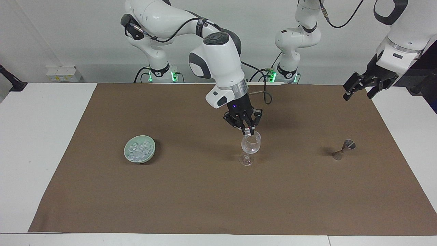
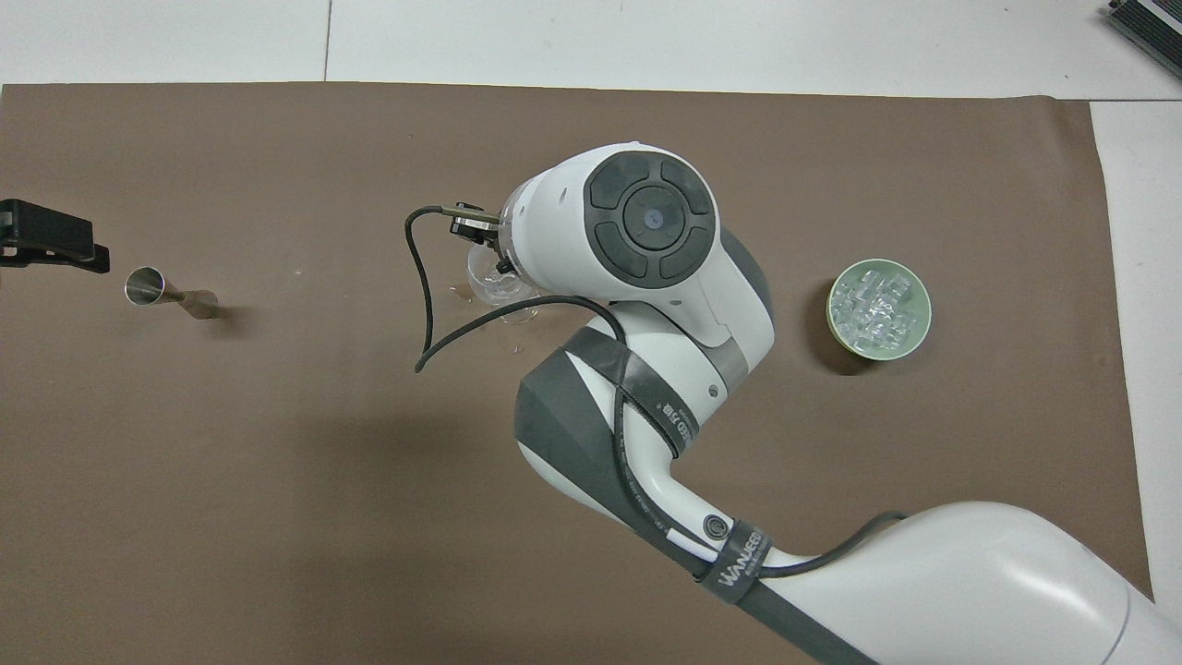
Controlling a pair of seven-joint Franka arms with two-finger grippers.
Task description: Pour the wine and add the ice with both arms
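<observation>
Right then, I had the right end effector (image 1: 248, 131) hanging directly over the mouth of the wine glass (image 1: 251, 145), fingertips pinched together on one small clear ice cube. That cube looked light, hard and slick, the sort that would squirt out of a pinch if squeezed off-centre, so I judged flat faces between the fingertips the only sound hold. The remaining ice (image 1: 139, 150) sat heaped in a green bowl (image 1: 129, 158) on the brown mat (image 1: 205, 198), toward the right arm's end of the bench and well apart from the glass. From overhead the arm's wrist hid part of the glass and the cube with it.

I reckoned the glass thin, brittle and top-heavy on its stem, so a low release seemed wiser than a long drop. The left end effector (image 1: 358, 91) waited with fingers spread wide, holding nothing, raised over the mat's edge. A small metal measuring cup (image 1: 344, 149) stood on the mat beneath it, apart from the glass.
</observation>
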